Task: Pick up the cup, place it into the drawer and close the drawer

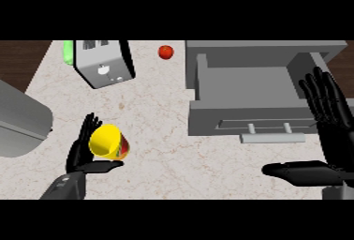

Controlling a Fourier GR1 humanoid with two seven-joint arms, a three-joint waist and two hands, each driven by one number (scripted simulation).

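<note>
A yellow cup with a red patch on its side lies tilted on the marble counter at the lower left, its mouth facing up and left. My left hand is against it: straight fingers rise behind the cup and the thumb lies just under it. Whether the cup is off the counter, I cannot tell. The grey drawer stands open at the upper right, its inside bare and its handle on the front. My right hand is open, fingers up by the drawer's right side, thumb pointing left.
A silver toaster stands at the back left with a green object behind it. A small red fruit lies at the back. A large grey rounded object fills the left edge. Bare counter lies between cup and drawer.
</note>
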